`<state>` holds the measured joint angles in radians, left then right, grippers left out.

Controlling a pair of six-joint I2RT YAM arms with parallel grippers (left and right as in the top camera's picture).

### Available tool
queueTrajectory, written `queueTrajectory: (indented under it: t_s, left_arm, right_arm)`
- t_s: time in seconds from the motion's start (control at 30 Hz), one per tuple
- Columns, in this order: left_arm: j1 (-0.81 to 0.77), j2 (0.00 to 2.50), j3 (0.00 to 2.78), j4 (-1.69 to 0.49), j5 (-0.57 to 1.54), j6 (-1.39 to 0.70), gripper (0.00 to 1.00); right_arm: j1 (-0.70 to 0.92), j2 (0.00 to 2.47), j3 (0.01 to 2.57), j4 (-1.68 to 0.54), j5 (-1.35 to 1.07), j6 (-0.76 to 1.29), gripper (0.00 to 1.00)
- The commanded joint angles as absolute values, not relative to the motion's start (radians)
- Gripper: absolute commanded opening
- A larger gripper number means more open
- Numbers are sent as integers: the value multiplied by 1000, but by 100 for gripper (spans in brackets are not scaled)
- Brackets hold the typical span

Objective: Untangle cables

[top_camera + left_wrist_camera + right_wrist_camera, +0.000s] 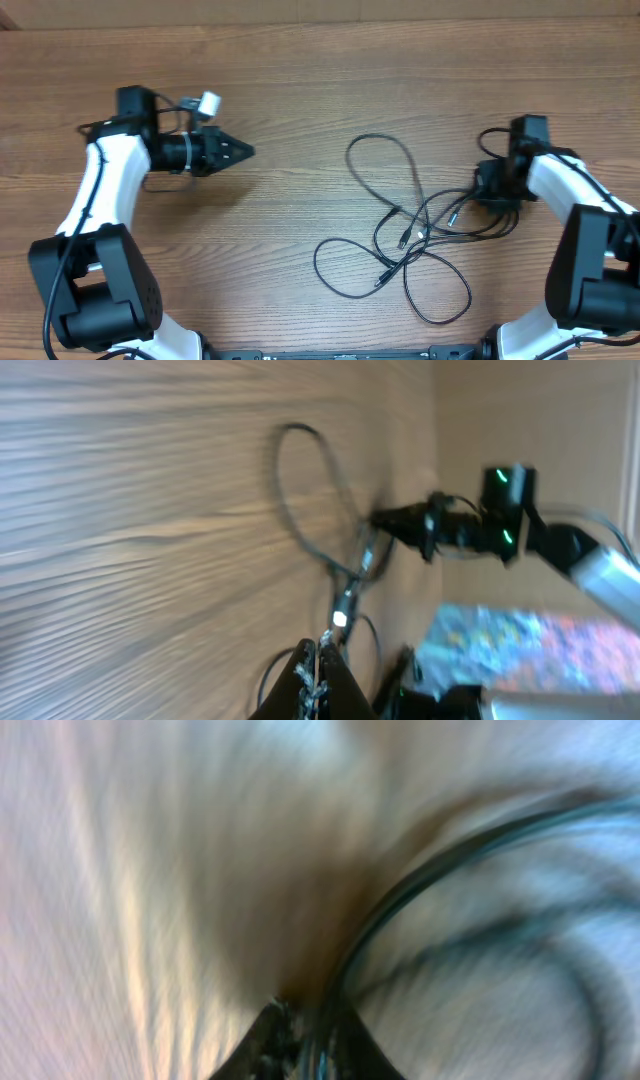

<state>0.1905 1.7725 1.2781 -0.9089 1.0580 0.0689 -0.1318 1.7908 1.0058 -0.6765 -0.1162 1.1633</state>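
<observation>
Bench [300,70] of brown wood grain, seen from above, with one arm at each side of the frame. We find the cables [418,232] lying right of centre. They are thin black strands in loose, overlapping loops: one tall loop reaches toward the upper middle, a wider one sags toward the lower middle, and small plugs show where the strands cross. The left claw [240,152] sits in the left half of the frame, well apart from the cables and pointing toward them. Its fingers meet in a point, closed on nothing. The left wrist view agrees, showing the joined tips at the bottom edge and the tall loop beyond them. The right claw [490,200] stands at the right-hand end of the tangle, over the strands gathered there. In the heavily blurred right wrist view, one of the cables [420,880] curves down from the right edge into the narrow gap between the two fingertips [262,1045]. Whether those fingers pinch it or merely flank it, we cannot tell.
</observation>
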Motion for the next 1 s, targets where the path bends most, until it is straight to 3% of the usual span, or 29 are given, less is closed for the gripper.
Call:
queueTrajectory:
  t_s: [0.0, 0.2, 0.4, 0.53, 0.73, 0.77, 0.8, 0.97]
  left_arm:
    - [226, 1745, 1298, -912, 952, -38, 4]
    - [218, 1745, 1294, -948, 819, -93, 4]
    - [121, 1745, 1291, -981, 697, -90, 15]
    - [25, 1745, 1291, -979, 635, -90, 22]
    - [-131, 1745, 1291, -962, 598, -90, 31]
    - [-173, 1745, 1291, -952, 597, -90, 33]
    - [-207, 1745, 1291, -943, 593, -91, 36]
    - [-353, 1745, 1291, -888, 498, -168, 42]
  right_arm:
    - [-17, 1844, 966, -622, -217, 999, 24]
    - [155, 1844, 966, -475, -257, 871, 59]
    - [241, 1844, 978, -421, -322, 722, 78]
    - [241, 1844, 1053, -491, -550, 469, 81]
    - [206, 1834, 1269, -798, -450, 440, 80]
    - [191, 1834, 1312, -849, -416, 441, 82]
    - [176, 1834, 1338, -876, -386, 441, 100]
    - [86, 1835, 1362, -942, -250, 534, 100]
